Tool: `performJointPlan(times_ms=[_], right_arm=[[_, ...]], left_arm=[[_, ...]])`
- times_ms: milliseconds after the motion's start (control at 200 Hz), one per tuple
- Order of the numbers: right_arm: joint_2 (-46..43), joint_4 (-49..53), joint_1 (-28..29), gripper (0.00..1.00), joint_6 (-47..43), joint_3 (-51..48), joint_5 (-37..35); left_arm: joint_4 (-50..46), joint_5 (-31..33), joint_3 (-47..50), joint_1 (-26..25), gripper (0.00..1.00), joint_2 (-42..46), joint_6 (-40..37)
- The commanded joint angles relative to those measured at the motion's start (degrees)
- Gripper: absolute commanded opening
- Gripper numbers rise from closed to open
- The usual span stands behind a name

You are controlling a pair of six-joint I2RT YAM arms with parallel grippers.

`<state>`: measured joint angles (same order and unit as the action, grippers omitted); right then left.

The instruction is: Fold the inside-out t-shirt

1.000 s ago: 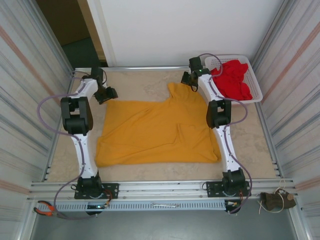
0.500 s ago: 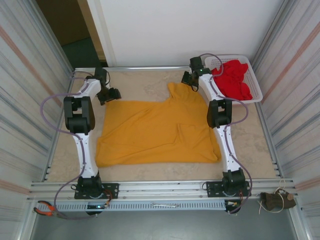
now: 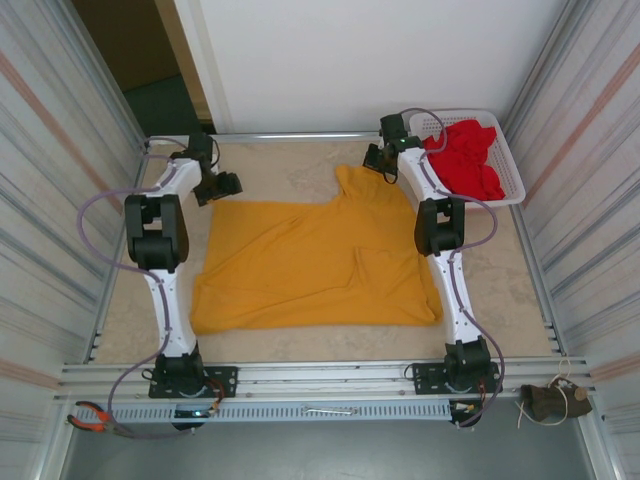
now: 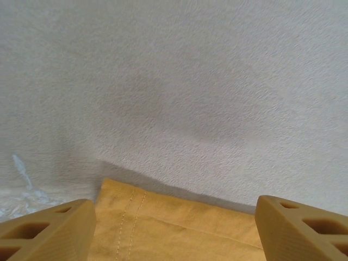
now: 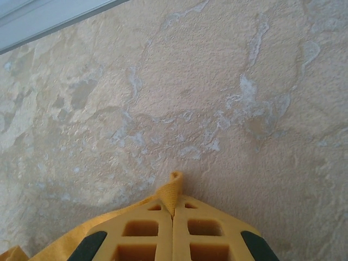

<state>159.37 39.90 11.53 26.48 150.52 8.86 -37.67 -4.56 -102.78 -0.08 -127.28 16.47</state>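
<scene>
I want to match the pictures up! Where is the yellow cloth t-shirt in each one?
Top external: the mustard-yellow cloth t-shirt lies spread flat in the middle.
Left wrist: its stitched corner is at the bottom edge, between the open left gripper fingers.
Right wrist: a small fold is pinched in the shut right gripper, bottom centre.
Shared landmark: the pale mottled tabletop.

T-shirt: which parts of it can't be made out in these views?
Top view: the t-shirt's right edge lies under the right arm.
Left wrist view: the hem is cut off by the bottom edge, between the open left gripper's fingers.
Right wrist view: the shut right gripper covers how much cloth it pinches.
</scene>
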Motion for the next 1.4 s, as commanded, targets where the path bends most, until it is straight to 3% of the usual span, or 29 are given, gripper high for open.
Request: performJointPlan(times_ms=[0,601,817,1047,1222,1393], right_arm=[[-3.36,1.19,-0.37,0.00,0.45,-0.58,0.49],[-3.76,1.06,-0.46,0.00,0.63,-0.66,0.78],[-4.75,1.49,-0.63,0.00,0.64,-0.84,0.98],[-6.71,2.00,-0.78,0.00,0.85,-1.10,2.06],[-11.43,2.73,-0.88,0.00,0.99,-1.73,3.48],[-20.56,0.32,-1.01,0.00,2.01,-9.12,4.86]], left_arm=[[0.00,0.82,-1.09,0.58,0.78,1.81,-0.04],[-1.91,-3.08,-1.40,1.44,0.75,-3.71,2.33],[-0.61,-4.80,0.03,0.62,0.52,-3.50,2.69],[1.56,-5.45,2.46,0.12,0.00,-1.54,3.48],[1.63,-5.81,1.59,0.17,0.00,2.61,3.39],[2.96,-6.86,3.62,0.34,0.00,9.21,4.29]])
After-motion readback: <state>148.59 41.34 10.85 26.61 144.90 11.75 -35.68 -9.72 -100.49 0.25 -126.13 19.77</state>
